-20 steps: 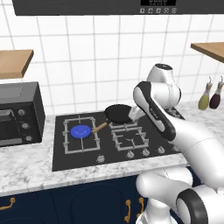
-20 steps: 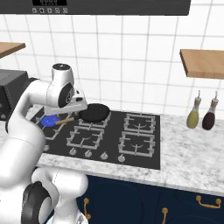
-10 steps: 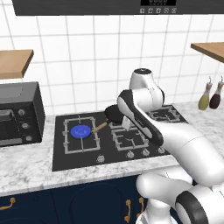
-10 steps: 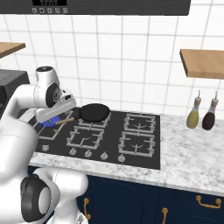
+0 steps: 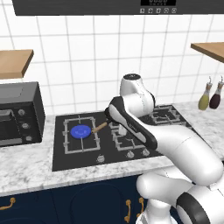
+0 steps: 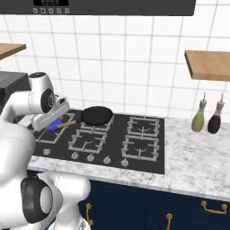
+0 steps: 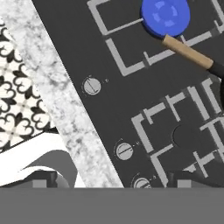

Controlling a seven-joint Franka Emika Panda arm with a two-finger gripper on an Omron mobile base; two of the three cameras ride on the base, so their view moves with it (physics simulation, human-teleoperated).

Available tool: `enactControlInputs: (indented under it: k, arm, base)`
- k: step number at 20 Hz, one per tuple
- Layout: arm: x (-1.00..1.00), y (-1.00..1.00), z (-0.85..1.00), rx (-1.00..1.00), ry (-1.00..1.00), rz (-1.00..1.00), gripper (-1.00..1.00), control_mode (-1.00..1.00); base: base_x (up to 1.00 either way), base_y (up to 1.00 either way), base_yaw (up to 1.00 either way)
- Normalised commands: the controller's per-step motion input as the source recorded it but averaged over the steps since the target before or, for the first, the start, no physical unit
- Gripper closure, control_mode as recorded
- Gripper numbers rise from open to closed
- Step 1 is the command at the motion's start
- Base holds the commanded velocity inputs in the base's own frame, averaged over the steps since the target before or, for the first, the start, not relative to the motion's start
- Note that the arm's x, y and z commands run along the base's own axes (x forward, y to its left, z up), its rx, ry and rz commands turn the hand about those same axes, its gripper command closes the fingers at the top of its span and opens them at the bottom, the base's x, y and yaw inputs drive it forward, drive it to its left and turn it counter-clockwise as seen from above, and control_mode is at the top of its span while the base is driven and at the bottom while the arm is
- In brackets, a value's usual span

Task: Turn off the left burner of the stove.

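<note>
The stove (image 5: pixel 87 155) is a black glass cooktop with grey wire grates and a front row of silver knobs. The left burner (image 5: pixel 80 131) carries a flat blue flame disc (image 7: pixel 165 16), also visible behind my hand (image 6: pixel 50 115) in the right base view. In the hand view my gripper (image 7: pixel 116 179) hangs above the cooktop's front-left part, open and holding nothing, with its dark tips far apart. The leftmost knob (image 7: pixel 92 85) lies ahead of it and a second knob (image 7: pixel 124 151) is closer to the tips. My arm hides part of the stove in the left base view.
A black frying pan (image 6: pixel 96 115) sits at the back, its wooden handle (image 7: pixel 188 51) reaching to the flame disc. A black microwave (image 5: pixel 17 113) stands left of the stove. Two bottles (image 6: pixel 206 117) stand at the right. A marble counter edge (image 7: pixel 57 87) runs along the stove's front.
The arm has swung left across the stove. The hand now sits over the front-left part of the cooktop near the blue flame. The flame, pan and knobs look unchanged.
</note>
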Motion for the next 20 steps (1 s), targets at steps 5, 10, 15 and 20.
enactControlInputs:
  k: [5,10,15,20]
  arm:
    - [0.00,0.14,-0.21,0.00,0.00,0.26,-1.00,-1.00]
    - [0.00,0.10,-0.23,0.00,0.01,0.30,-1.00,-1.00]
    - [0.00,0.13,-0.24,0.00,0.00,0.31,-1.00,-1.00]
    - [0.00,0.25,-0.21,-0.02,0.00,0.29,-1.00,-1.00]
  base:
    - [0.00,0.00,0.00]
    - [0.00,0.00,0.00]
    - [0.00,0.00,0.00]
    - [0.00,0.00,0.00]
